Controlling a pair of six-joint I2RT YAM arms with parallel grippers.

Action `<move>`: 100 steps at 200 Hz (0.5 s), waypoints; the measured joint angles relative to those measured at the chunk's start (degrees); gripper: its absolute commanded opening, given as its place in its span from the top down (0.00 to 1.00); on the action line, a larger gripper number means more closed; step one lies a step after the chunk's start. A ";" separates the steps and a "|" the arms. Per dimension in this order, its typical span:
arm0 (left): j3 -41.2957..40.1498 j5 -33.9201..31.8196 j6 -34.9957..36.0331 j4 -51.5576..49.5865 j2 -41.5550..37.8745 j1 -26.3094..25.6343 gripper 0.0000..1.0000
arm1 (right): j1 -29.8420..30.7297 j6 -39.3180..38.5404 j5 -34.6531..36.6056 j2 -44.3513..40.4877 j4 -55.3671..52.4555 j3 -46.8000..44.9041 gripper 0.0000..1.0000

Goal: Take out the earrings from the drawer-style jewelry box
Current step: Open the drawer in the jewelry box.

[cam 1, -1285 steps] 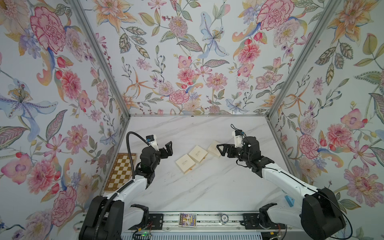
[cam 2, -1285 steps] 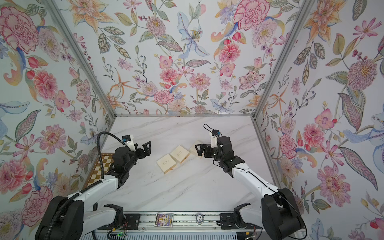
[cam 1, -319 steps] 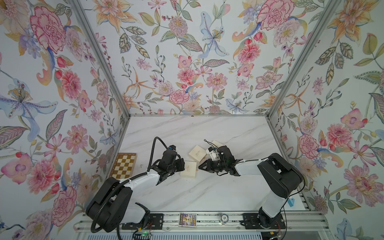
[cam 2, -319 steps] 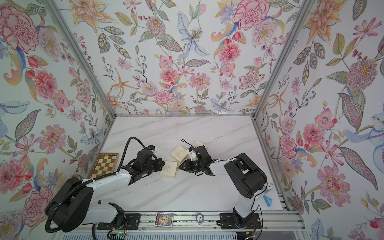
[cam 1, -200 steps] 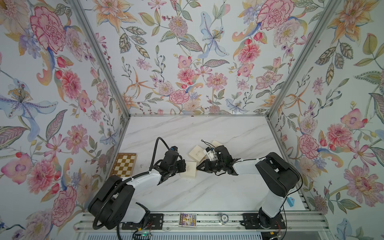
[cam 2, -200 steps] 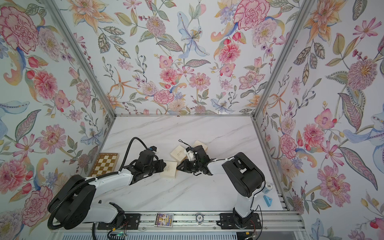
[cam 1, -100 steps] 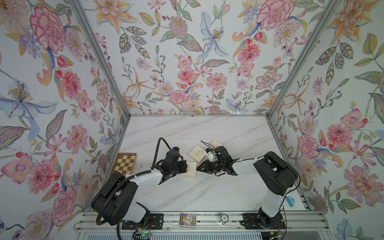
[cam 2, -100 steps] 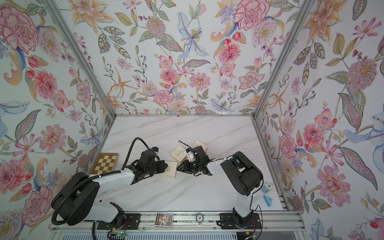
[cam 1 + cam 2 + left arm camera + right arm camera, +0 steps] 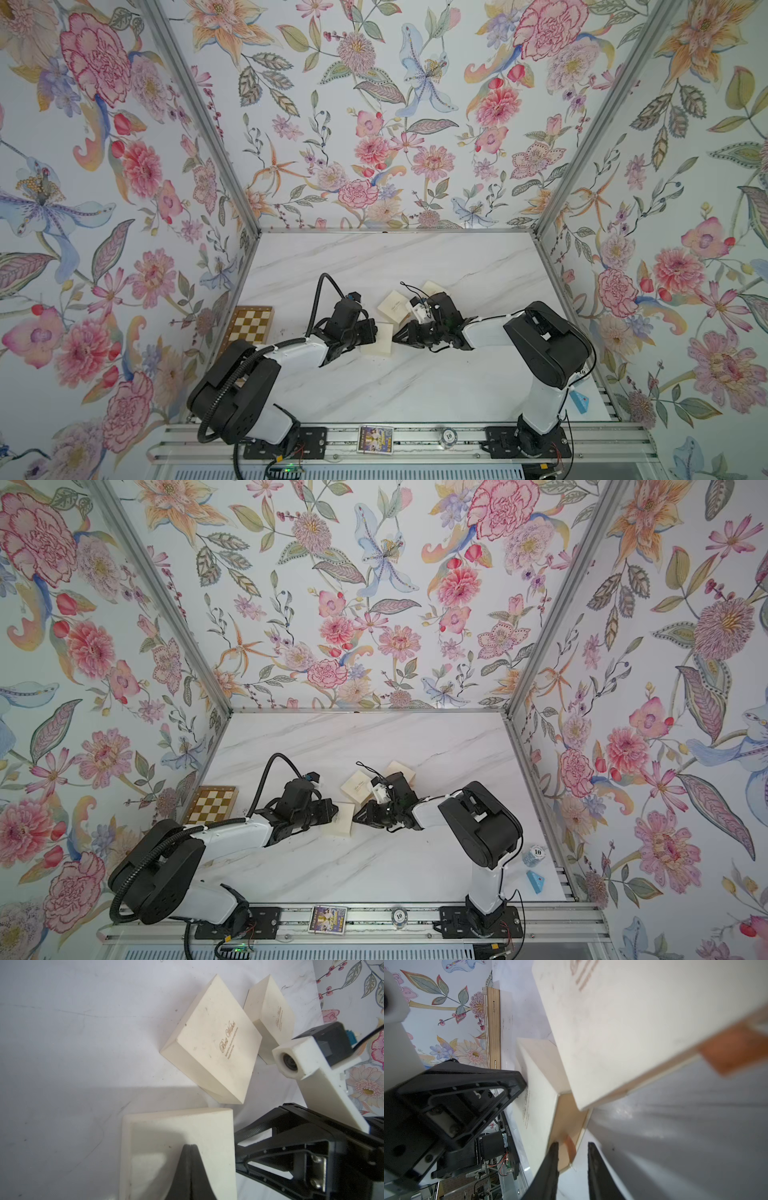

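table: white marble-look tabletop (image 9: pixel 374 266), floral walls on three sides
boxes: three flat cream square boxes in a diagonal row; near cream square jewelry box (image 9: pixel 378 338) (image 9: pixel 343 818) (image 9: pixel 176 1136) (image 9: pixel 537 1084), middle cream box with gold script (image 9: pixel 394 305) (image 9: pixel 214 1043), far cream box (image 9: pixel 432 287) (image 9: pixel 274 1012)
left gripper (image 9: pixel 372 330) (image 9: pixel 190 1146): black fingers pressed together, tips on the near box's top face
right gripper (image 9: pixel 397 337) (image 9: pixel 573 1144): fingers apart, one on each side of the small orange pull tab (image 9: pixel 569 1142) at the near box's tan drawer end; tab beside one finger, gap to the other
drawer: end looks level with the sleeve in the right wrist view
earrings: cannot tell where; none shows in any view
other: wooden chessboard (image 9: pixel 252 328) (image 9: pixel 212 806) at the left wall, well apart from the boxes; blue triangular piece (image 9: pixel 535 881) and poker chip (image 9: pixel 537 851) by the right wall
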 measured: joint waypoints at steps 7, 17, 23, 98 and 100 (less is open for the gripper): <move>0.00 0.00 0.00 -0.02 0.00 0.00 1.00 | 0.00 0.00 0.00 0.17 0.02 0.02 0.75; 0.00 -0.02 0.00 -0.02 0.00 0.00 1.00 | 0.00 0.02 -0.02 0.42 0.02 0.02 0.75; 0.00 0.00 0.00 -0.02 0.00 0.00 1.00 | -0.02 0.00 -0.04 0.52 0.00 0.02 0.76; 0.50 -0.02 0.00 -0.07 0.48 -0.02 1.00 | -0.02 0.07 -1.11 0.57 0.90 0.02 0.79; 0.50 -0.02 0.02 -0.07 0.48 -0.02 1.00 | -0.02 0.09 -1.16 0.59 0.94 0.02 0.79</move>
